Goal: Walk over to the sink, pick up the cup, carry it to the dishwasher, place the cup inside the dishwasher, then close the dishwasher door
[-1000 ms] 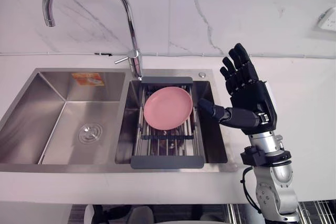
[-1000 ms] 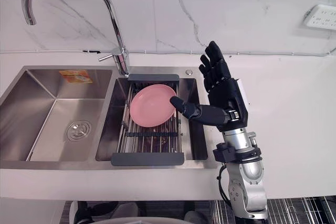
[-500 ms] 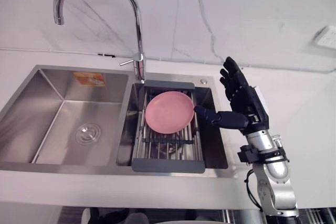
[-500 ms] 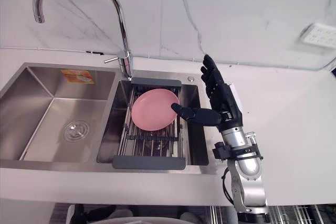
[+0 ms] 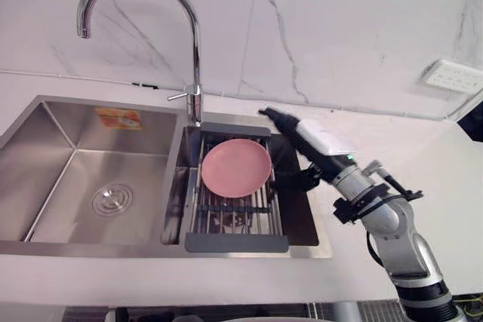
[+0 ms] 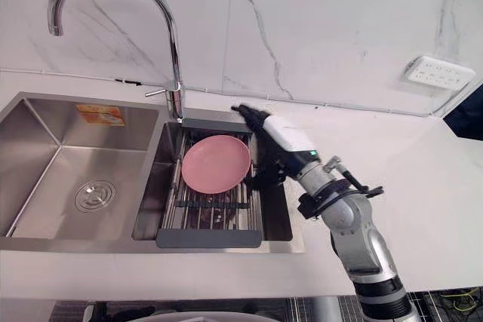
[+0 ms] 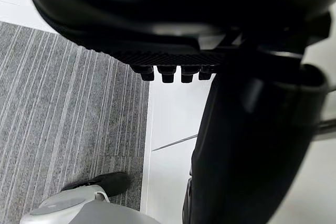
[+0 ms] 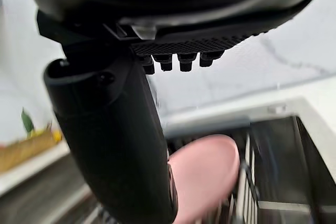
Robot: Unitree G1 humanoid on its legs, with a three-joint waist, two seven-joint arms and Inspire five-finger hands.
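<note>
A round pink plate (image 5: 236, 167) leans in a dark dish rack (image 5: 235, 242) that spans the sink's right basin. My right hand (image 5: 309, 148) lies low over the right side of that basin, just to the right of the plate. It is open, with fingers straight and pointing at the back wall and its thumb hanging down beside the rack. In the right wrist view the plate (image 8: 205, 174) shows past the thumb, apart from it. My left hand (image 7: 173, 3) hangs open over the floor and holds nothing.
A tall chrome faucet (image 5: 192, 50) rises behind the divider between the basins. The left basin (image 5: 68, 179) has a drain and an orange sticker on its back wall. White counter (image 5: 423, 156) runs to the right, with a wall socket (image 5: 451, 75) above it. Grey carpet (image 7: 63, 129) lies below the left hand.
My right hand has tipped from upright, palm toward the plate, to lying forward and lower over the right basin. The whole view has also shifted, so the camera moved.
</note>
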